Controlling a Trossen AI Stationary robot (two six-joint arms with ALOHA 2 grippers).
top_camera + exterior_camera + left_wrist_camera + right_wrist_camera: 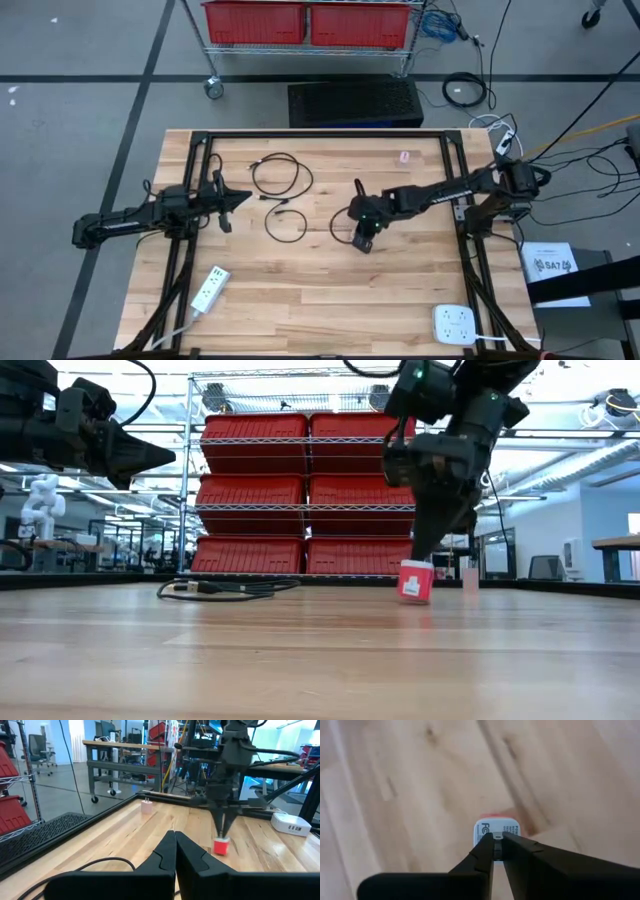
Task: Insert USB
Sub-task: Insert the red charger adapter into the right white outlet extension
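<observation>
USB charger pinched at mid-table

We see the left gripper (pixel 243 198) pressed together, hovering over the table's (pixel 300 300) left side; rightward, cables (pixel 280 178); then the right gripper (pixel 496 841) pinching the red charger's (pixel 415 581) prongs mid-table.

a robotics lab: wire shelving (pixel 300 500) of red bins (pixel 255 442), workbenches (pixel 125 757), concrete floor (pixel 80 110).

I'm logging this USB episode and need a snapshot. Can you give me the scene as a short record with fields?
right gripper: pointing down at the red charger, fingers pinching something small on its white face
left gripper: shut, empty, raised off the table at the left
cables: two black loops between the arms
power strip: white, near front left
table: light wood
</observation>
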